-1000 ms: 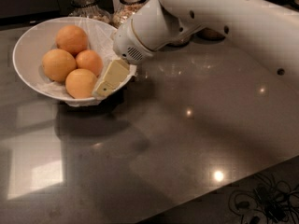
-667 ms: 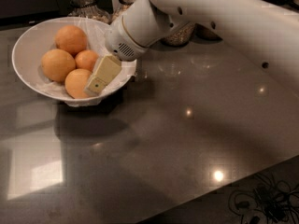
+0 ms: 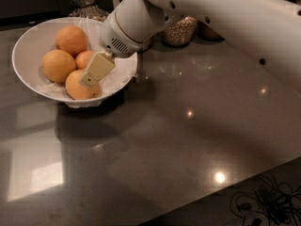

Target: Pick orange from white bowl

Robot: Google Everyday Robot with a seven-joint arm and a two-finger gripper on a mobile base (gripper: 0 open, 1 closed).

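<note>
The dark, glossy surface (image 3: pixel 188 140) carries everything, and the bowl (image 3: pixel 21 51) sits near its far left corner, probably so that the fruit lies within easy reach. The white arm (image 3: pixel 225 18) comes in from the right of the bowl and slants down over its right rim; that steep angle lets the tool enter from above without knocking the wall. The bowl is wide, shallow and glossy white, and the crinkled white paper (image 3: pixel 77 102) lining it shows at the front edge. Behind the bowl stand glass jars (image 3: pixel 181 29), close to it but well out of the arm's path.

Four oranges lie in the bowl, bunched toward its left and front. They are round and matt, with faintly dimpled skin, and they look firm enough to take a squeeze. One is at the back (image 3: pixel 71 40), one on the left (image 3: pixel 58 65), and a smaller one (image 3: pixel 83 59) sits to the right of them. The front orange (image 3: pixel 77 89) rests against the near wall.

The end effector (image 3: pixel 95 71) is inside the bowl, its pale yellow tip lying over the top of the front orange and just beside the small one. I cannot tell whether it is open or closed. By its placement, the front orange seems to be the target, and the reach looks nearly complete, with no fruit lifted yet.
</note>
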